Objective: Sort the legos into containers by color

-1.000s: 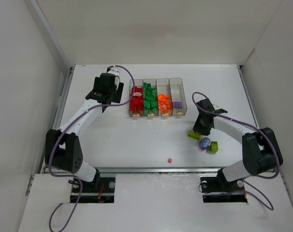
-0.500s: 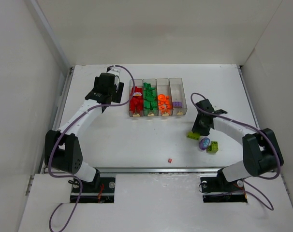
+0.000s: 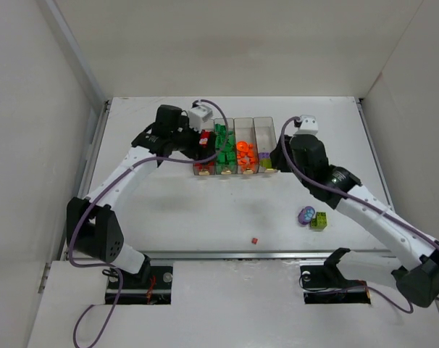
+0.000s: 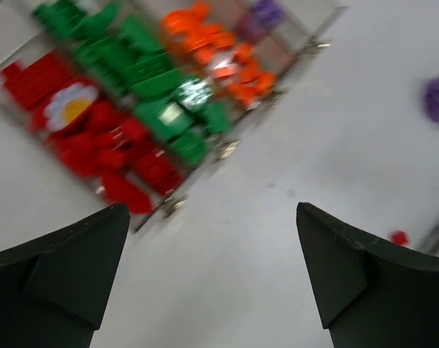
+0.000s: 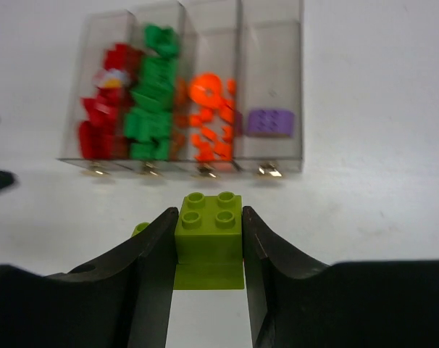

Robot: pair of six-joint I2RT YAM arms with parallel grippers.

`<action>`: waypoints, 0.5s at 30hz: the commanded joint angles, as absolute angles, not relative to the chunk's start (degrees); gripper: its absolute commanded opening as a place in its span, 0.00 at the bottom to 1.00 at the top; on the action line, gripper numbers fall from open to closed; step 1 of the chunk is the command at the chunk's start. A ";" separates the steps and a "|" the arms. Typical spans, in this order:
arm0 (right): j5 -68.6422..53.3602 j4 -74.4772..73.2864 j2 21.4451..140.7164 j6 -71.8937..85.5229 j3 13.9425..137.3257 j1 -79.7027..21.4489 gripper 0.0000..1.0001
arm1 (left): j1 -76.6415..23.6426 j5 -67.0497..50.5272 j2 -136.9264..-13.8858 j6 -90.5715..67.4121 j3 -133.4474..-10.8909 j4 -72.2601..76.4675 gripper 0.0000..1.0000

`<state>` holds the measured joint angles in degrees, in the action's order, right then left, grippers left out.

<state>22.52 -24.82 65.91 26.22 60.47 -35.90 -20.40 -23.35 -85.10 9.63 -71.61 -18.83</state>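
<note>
Holding: lime brick (image 5: 208, 235) clamped in my right gripper (image 5: 208, 217) — just short of the bins (image 5: 270, 65).
Left gripper (image 4: 212, 217): jaws wide, empty, near the red bricks (image 4: 96, 145).
Next: probably a handover to the left gripper.

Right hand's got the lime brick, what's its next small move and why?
Probably ease the right hand left to meet the open left gripper for a handover. It grips the lime brick just short of the rightmost bin; the other bins hold red, green and orange.
</note>
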 commanded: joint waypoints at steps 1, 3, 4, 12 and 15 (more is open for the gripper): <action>25.24 -11.47 62.94 22.76 59.07 -38.75 0.00 | -25.03 -45.18 -82.17 13.26 -77.68 -21.35 1.00; 24.43 -9.24 62.93 22.76 58.45 -39.29 0.00 | -28.90 -45.18 -82.71 13.27 -80.49 -22.59 1.00; 24.43 -9.23 62.93 22.76 58.45 -39.98 0.00 | -29.87 -44.48 -83.58 13.27 -81.03 -22.59 1.00; 26.10 -9.23 65.57 23.38 60.29 -43.95 0.00 | -36.47 -45.18 -87.09 8.36 -83.50 -21.88 0.93; 26.10 -9.23 65.57 23.91 60.29 -43.95 0.00 | -37.27 -46.84 -88.50 5.46 -84.11 -20.48 0.91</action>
